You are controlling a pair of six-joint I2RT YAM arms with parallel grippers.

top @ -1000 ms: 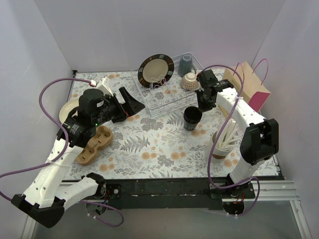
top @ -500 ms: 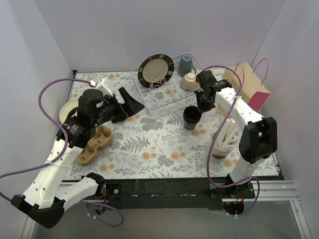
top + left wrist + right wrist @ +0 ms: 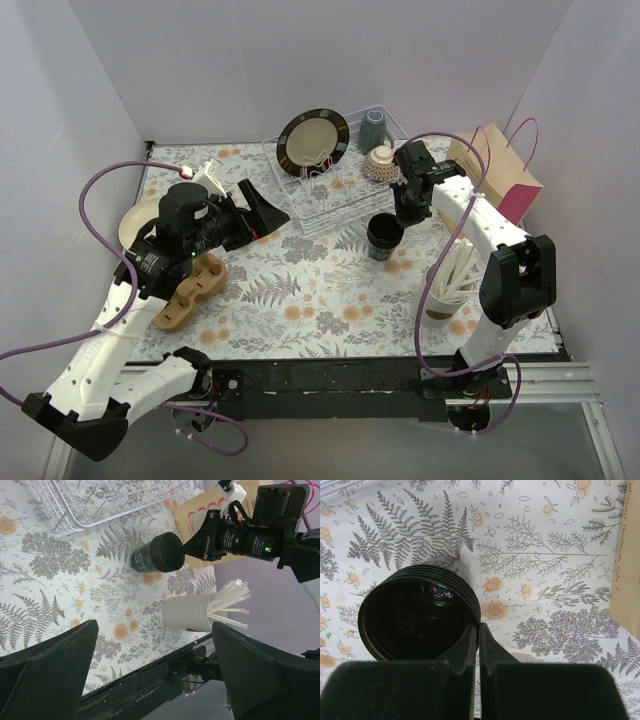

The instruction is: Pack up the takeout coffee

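The black cup (image 3: 385, 236) is standing out against the table (image 3: 300, 290), patterned with grey ferns and orange blossoms on white. By the right edge, the bag (image 3: 495, 170) is showing tan and pink.

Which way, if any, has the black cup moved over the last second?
No. In the top view the black cup stands at the same spot as before, just off the front right corner of the dish rack.

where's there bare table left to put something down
Widest bare patch: front centre cloth, between the cup carrier and the white stirrer cup, nearer than the black cups. Crowded at the back by the dish rack and paper bag.
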